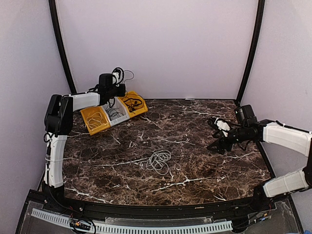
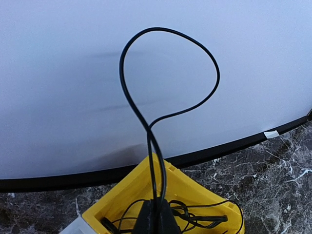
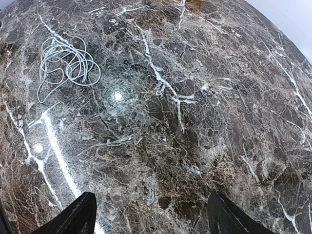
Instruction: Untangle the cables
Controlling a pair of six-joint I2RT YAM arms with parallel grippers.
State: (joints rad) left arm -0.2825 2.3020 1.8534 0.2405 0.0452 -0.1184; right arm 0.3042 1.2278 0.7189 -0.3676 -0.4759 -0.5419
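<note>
We had the black cable (image 2: 148, 129) pinched in the left gripper (image 2: 155, 218); the white coil (image 3: 68, 63) lay left of our wide-open, nearer right gripper (image 3: 153, 217)

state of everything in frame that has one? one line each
left gripper: shut on black cable, raised above the back yellow bin.
black cable: gripped, loop standing free beyond the gripper.
right gripper: open, empty, over the table.
white cable: loose coil, flat on table, no gripper on it.
back yellow bin: holds more black cabling.
grey bin: dark cable inside.
front yellow bin: light cable inside.
</note>
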